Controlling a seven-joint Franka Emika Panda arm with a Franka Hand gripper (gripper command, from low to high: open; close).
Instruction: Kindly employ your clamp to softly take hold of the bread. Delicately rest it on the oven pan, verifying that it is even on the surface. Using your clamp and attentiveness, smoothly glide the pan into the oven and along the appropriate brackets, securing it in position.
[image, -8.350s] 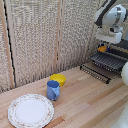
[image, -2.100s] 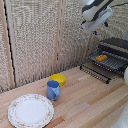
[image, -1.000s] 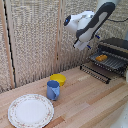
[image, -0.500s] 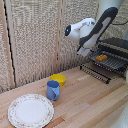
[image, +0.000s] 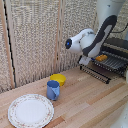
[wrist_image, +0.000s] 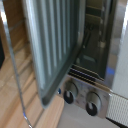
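The bread is a small orange piece lying on the oven pan, a dark wire tray that sticks out of the front of the oven at the exterior view's right. My clamp hangs at the pan's left end, below the bent white-and-grey arm. Its fingers are too small and too hidden to show whether they are open. The blurred wrist view shows the oven close up, with grey parallel bars and two knobs. No fingers show there.
A blue mug and a yellow bowl stand on the wooden table left of the pan. A patterned white plate lies at the front left. A slatted wall stands behind.
The arm has swung left and down from above the oven, bringing the clamp to the pan's left end. The bread has gone from the clamp onto the pan.
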